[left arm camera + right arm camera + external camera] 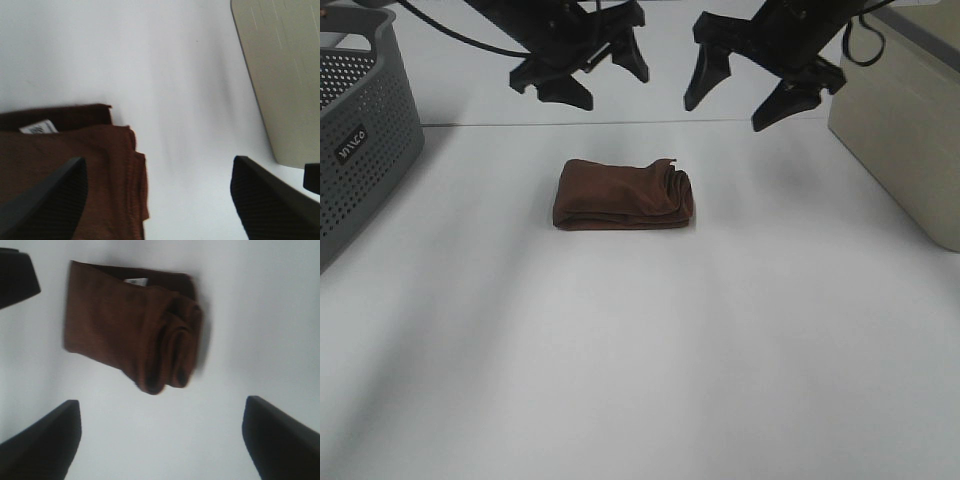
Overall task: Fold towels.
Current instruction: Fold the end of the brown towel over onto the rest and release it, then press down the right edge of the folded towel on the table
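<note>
folded towel [624, 195] long axis left-right, layered end probably right.

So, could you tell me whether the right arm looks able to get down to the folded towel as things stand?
Probably yes: the right gripper hangs open above the table, just beyond the towel and slightly to its right, with nothing between them.
</note>
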